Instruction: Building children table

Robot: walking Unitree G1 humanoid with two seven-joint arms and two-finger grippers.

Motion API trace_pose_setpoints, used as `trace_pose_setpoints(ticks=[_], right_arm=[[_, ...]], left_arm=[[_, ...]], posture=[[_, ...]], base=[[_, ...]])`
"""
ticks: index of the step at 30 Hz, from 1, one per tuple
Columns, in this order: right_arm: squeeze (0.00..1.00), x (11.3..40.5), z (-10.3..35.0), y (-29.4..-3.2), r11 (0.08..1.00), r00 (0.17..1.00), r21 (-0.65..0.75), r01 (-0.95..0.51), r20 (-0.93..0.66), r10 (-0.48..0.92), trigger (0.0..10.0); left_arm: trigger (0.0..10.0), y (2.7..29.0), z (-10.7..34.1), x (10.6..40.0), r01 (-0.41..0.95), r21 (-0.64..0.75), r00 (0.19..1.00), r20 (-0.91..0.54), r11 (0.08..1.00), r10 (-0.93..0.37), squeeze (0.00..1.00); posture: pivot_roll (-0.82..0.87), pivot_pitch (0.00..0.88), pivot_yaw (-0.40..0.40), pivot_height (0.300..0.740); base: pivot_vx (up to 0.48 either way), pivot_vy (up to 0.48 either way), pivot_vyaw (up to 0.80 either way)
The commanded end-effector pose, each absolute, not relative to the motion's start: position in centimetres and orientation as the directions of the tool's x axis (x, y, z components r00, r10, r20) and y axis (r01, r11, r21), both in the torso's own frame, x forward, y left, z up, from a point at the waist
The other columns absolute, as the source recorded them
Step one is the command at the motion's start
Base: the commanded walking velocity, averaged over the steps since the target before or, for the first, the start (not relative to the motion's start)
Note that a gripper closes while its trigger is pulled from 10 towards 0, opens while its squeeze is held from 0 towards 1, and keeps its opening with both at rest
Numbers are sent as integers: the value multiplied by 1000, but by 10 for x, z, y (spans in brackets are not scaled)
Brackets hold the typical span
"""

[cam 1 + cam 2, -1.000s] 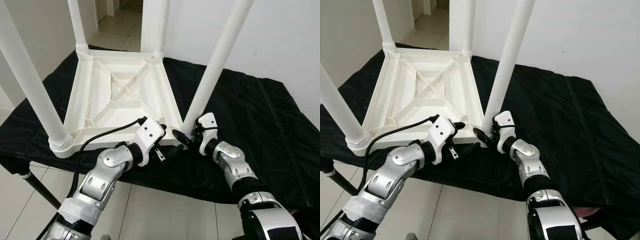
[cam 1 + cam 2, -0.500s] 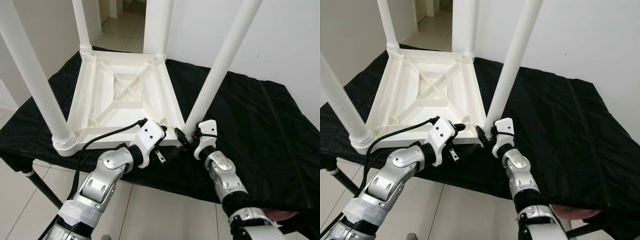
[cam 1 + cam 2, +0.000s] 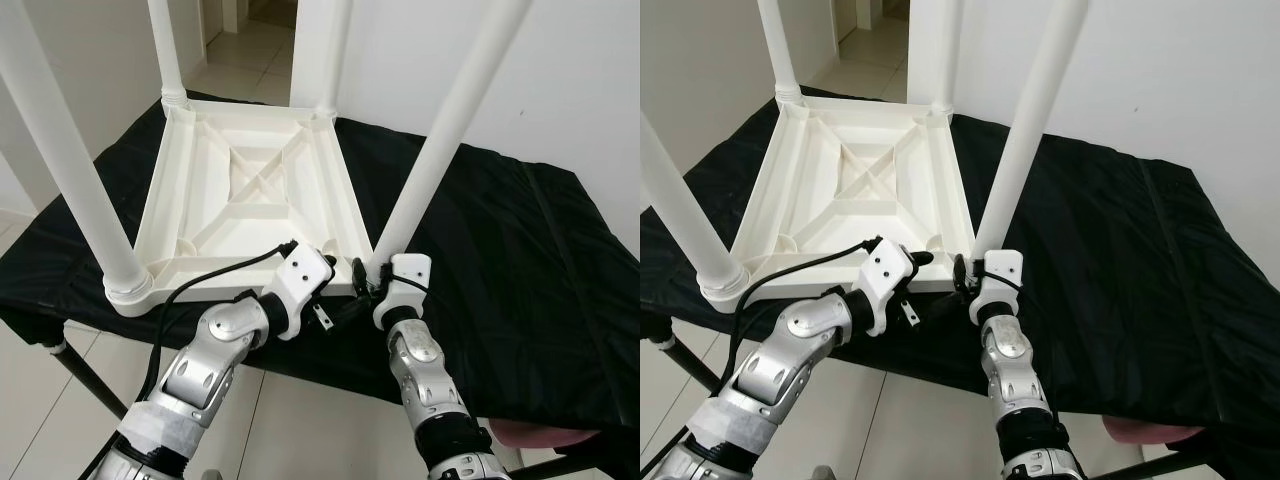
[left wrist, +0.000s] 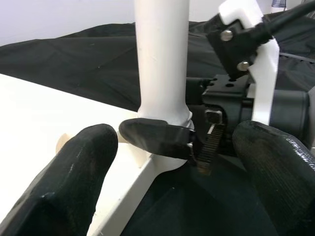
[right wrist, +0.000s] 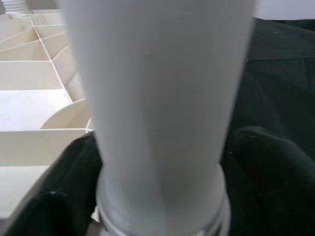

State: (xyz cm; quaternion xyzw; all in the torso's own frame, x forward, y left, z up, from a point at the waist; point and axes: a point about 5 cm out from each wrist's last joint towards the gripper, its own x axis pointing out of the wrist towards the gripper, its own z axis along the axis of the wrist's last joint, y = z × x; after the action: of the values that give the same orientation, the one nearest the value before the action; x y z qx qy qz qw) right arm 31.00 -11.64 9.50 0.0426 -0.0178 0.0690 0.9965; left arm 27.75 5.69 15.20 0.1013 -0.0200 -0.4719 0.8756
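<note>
Already the table lies upside down on the black cloth, its ribbed underside up, and all 4 legs stand in the corner sockets: 2 far ones, the near-left leg and the near-right leg. So the build looks close to done, and what is left seems to be seating or tightening that last near-right leg at its base. The right gripper is at that base, its fingers set either side of the leg and seemingly clamped around it just above the threaded collar. The left gripper sits at the table's near edge beside the same corner, fingers spread wide and holding nothing, pointed at the leg's foot. Whether the leg is fully home I cannot tell; afterwards the table would need turning upright.
</note>
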Motion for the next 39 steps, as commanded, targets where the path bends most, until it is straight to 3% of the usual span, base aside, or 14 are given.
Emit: trace_pose_setpoints(ticks=[1,3,4,7,13,17,33,34,35,36,39], right_arm=[[1000,305,87,-119,984,988,93,-153,12,152,10000],[1000,304,93,-125,963,966,81,-257,40,255,10000],[0,305,95,-132,940,941,48,-337,35,335,10000],[0,308,98,-143,876,876,-14,-482,13,482,10000],[0,312,100,-149,838,839,-48,-544,-6,545,10000],[0,330,107,-158,777,781,-79,-625,-52,623,10000],[0,351,108,-134,703,712,-114,-702,-137,689,10000],[0,350,105,-131,689,698,-116,-716,-146,701,3608],[0,349,103,-129,678,688,-118,-725,-153,709,3608],[0,347,100,-127,668,676,-110,-736,-159,720,0],[0,345,96,-126,659,665,-97,-746,-163,729,0]], left_arm=[[10000,53,153,278,832,205,536,-56,516,-842,0],[10000,54,154,278,829,208,540,-53,520,-840,0],[10000,55,154,279,827,208,543,-53,522,-838,0],[10000,55,155,280,825,209,546,-52,526,-836,0],[10000,54,155,279,827,210,543,-51,522,-838,0],[10000,54,156,280,826,215,543,-50,522,-838,0],[10000,57,158,281,817,224,555,-49,532,-831,0],[10000,57,158,280,816,224,555,-48,532,-831,0],[10000,57,158,280,816,223,555,-48,533,-830,0],[10000,58,158,280,815,222,558,-47,536,-829,0],[10000,59,158,280,812,220,562,-47,540,-826,0]], posture=[[-28,0,-89,740],[-29,0,-88,740],[-29,0,-87,740],[-27,0,-86,740],[-26,0,-84,740],[-18,0,-83,740],[13,0,-83,740],[21,0,-87,740],[21,0,-87,740],[22,0,-89,740],[22,0,-89,740]], base=[[0,0,0],[0,0,0],[0,0,0],[0,0,0],[0,0,0],[0,0,0],[0,0,0],[0,0,0],[0,0,0],[0,0,0],[0,0,0]])
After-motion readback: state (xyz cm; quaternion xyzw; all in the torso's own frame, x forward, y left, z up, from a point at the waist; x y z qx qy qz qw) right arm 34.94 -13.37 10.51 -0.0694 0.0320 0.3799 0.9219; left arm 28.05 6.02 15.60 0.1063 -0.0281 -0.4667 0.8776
